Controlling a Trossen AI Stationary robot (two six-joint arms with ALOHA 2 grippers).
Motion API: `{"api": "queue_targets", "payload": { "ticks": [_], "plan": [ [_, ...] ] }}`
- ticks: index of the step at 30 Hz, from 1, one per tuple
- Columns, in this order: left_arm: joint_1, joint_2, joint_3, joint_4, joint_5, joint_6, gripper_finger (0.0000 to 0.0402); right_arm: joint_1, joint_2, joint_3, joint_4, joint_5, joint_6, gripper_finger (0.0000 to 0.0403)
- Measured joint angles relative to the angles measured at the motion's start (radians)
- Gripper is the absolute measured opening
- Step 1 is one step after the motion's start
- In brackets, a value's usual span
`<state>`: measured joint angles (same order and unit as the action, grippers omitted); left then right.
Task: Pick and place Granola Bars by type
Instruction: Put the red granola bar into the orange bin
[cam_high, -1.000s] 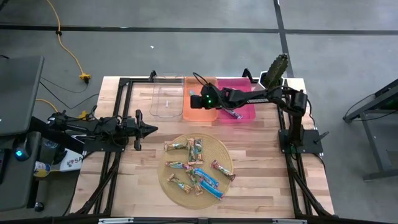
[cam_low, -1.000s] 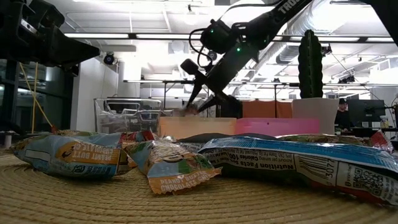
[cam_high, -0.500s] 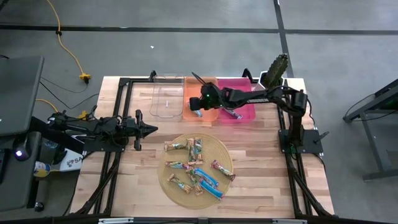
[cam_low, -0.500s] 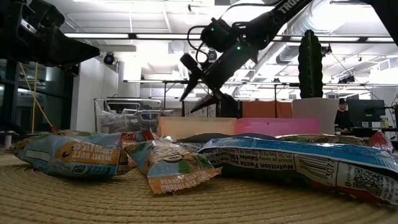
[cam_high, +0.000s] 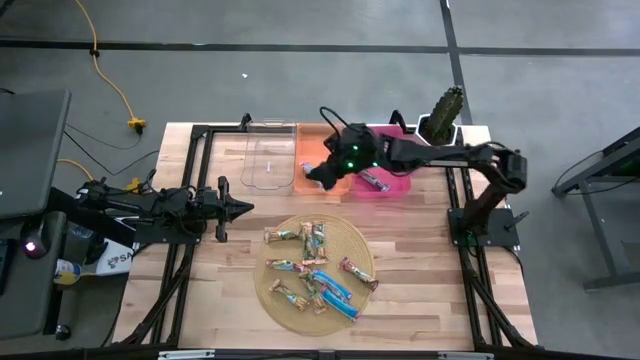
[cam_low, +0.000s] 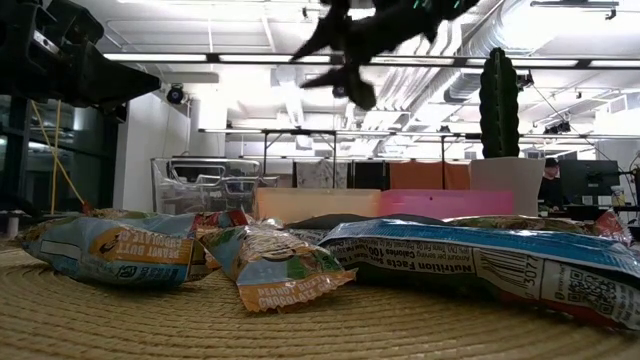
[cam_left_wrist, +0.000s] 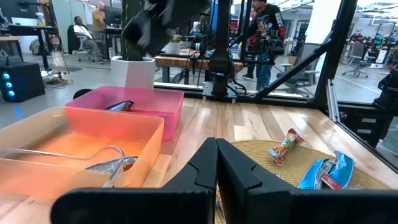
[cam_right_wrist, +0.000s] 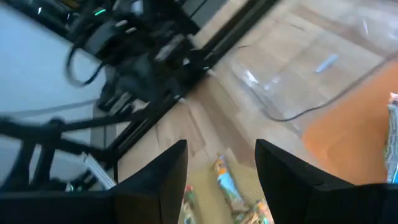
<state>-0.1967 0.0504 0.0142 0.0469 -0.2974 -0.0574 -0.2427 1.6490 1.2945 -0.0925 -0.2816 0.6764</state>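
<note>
Several granola bars (cam_high: 312, 268), tan, blue and silver-purple, lie in a loose heap on a round woven mat (cam_high: 352, 240); they fill the front of the low view (cam_low: 270, 262). One bar lies in the pink bin (cam_high: 375, 181) and one in the orange bin (cam_high: 308, 166). My right gripper (cam_high: 320, 176) hangs open and empty, high over the orange bin's near edge, and shows at the top of the low view (cam_low: 340, 55). Its wrist view looks between its fingers (cam_right_wrist: 221, 168) down at the mat's bars. My left gripper (cam_high: 238, 208) waits shut, left of the mat (cam_left_wrist: 216, 168).
Three bins stand in a row along the far edge: clear (cam_high: 268, 160), orange (cam_high: 335, 185) and pink (cam_high: 400, 185). A potted cactus (cam_high: 443, 112) stands at the far right corner. Bare wood lies between the bins and the mat. People show in the room behind (cam_left_wrist: 264, 37).
My right gripper has risen out of the orange bin, from just above its rim to well above it, and has come slightly toward the near edge, tipping toward the mat. The arm's elbow has swung toward the table's right. The bars on the mat have kept still.
</note>
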Motion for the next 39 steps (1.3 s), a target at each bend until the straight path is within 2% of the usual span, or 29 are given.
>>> {"api": "queue_targets", "payload": {
  "ticks": [7, 11, 14, 19, 25, 33, 39],
  "plan": [
    [0.000, 0.000, 0.000, 0.000, 0.000, 0.000, 0.0001, 0.170, -0.165, 0.000, -0.231, 0.243, -0.079, 0.0172],
    [0.000, 0.000, 0.000, 0.000, 0.000, 0.000, 0.0001, 0.284, -0.217, 0.000, -0.384, 0.357, -0.011, 0.0172],
    [0.000, 0.000, 0.000, 0.000, -0.001, 0.000, 0.0001, 0.370, -0.224, 0.000, -0.495, 0.391, 0.071, 0.0172],
    [0.000, 0.000, 0.000, 0.000, -0.001, 0.000, 0.0001, 0.497, -0.196, 0.000, -0.616, 0.389, 0.219, 0.0172],
    [0.000, 0.000, 0.000, 0.000, -0.001, 0.000, 0.0001, 0.595, -0.103, 0.000, -0.645, 0.339, 0.340, 0.0172],
    [0.000, 0.000, 0.000, 0.000, -0.001, 0.000, 0.0001, 0.637, 0.066, 0.000, -0.645, 0.194, 0.394, 0.0172],
    [0.000, 0.000, 0.000, 0.000, -0.001, 0.000, 0.0001, 0.637, 0.137, 0.000, -0.648, 0.162, 0.392, 0.0172]
  ]
}}
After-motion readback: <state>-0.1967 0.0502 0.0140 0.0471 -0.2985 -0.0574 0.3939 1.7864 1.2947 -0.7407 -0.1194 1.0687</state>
